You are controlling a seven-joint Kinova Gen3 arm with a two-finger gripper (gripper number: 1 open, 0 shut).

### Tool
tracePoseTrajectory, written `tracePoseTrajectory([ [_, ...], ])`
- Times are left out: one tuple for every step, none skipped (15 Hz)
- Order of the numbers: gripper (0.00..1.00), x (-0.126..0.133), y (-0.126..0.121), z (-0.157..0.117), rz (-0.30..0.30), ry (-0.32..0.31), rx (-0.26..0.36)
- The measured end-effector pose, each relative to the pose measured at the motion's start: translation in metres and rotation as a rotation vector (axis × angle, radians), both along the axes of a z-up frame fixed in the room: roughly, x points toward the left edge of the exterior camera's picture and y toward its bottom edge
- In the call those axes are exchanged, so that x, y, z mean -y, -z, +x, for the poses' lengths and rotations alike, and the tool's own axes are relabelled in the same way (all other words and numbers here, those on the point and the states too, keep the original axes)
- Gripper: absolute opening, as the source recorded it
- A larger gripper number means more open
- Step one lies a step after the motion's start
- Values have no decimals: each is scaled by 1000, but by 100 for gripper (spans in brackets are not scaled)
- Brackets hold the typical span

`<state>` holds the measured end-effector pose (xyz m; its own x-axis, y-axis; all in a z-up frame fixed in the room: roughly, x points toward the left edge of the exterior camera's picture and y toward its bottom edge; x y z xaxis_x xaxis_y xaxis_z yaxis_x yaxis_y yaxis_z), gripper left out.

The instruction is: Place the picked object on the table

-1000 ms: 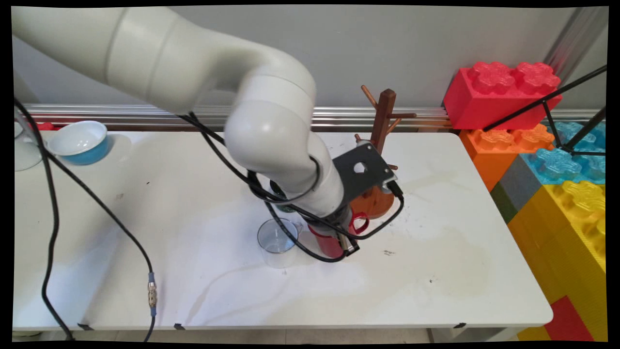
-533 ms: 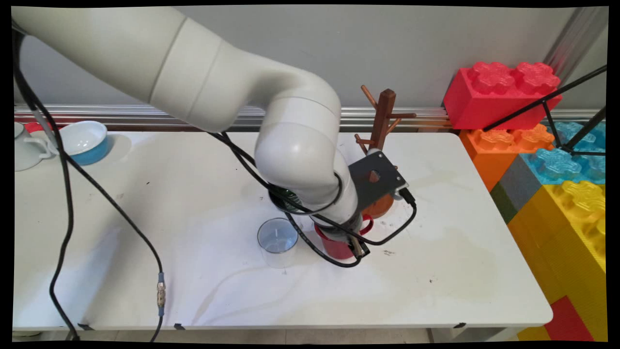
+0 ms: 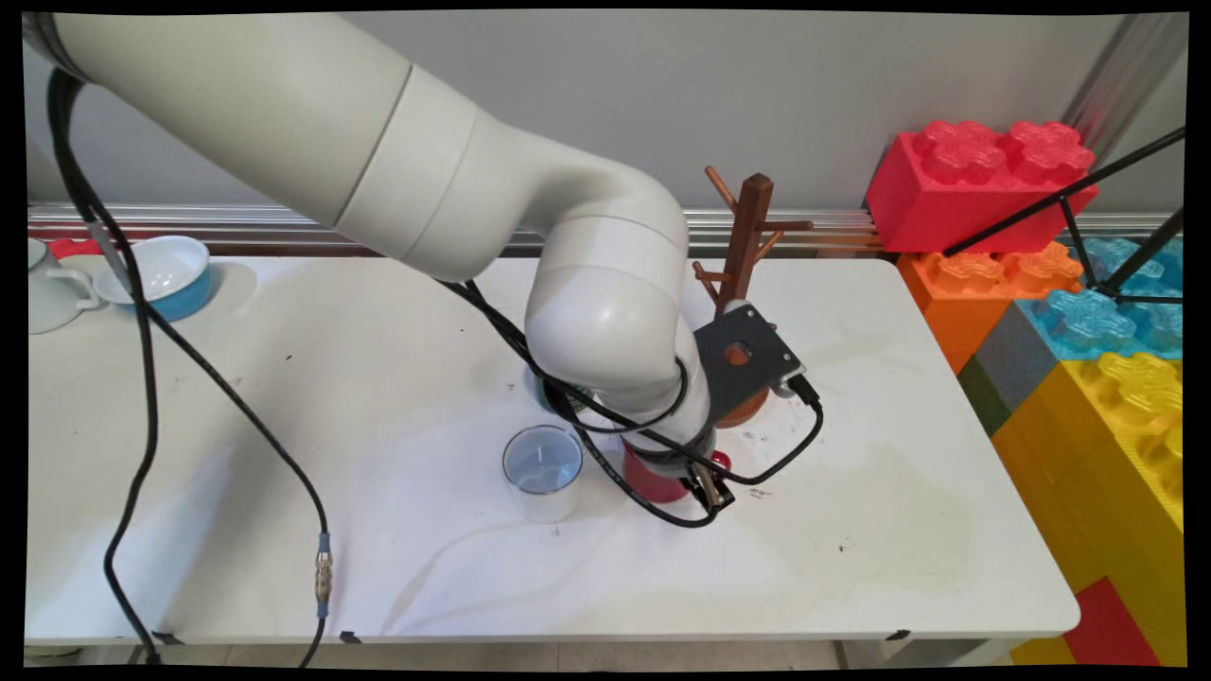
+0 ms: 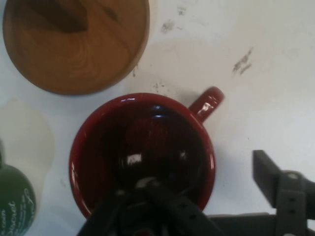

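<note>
Gripper directly over red mug, pointing straight down. Jaws spread wide: one finger dips inside the mug's mouth, the other stands outside its rim, wall between them, not clamped. Mug upright on white counter, mid-counter. Just left of it a clear glass cup; just behind, the round base of the wooden mug tree. Green item beside the mug, mostly hidden. Blue bowl far left.

Glossy red ceramic mug, grained wooden stand base, clear glass cup
</note>
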<state>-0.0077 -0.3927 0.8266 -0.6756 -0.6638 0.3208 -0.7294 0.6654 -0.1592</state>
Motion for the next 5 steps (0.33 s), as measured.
tracePoseTrajectory([
  [100, 0, 1, 0, 0, -3, -1],
  [100, 0, 1, 0, 0, -7, -5],
  [100, 1, 2, 0, 0, -10, -7],
  [100, 1, 2, -1, 0, -13, -12],
  [100, 2, 1, -1, -1, -15, -19],
])
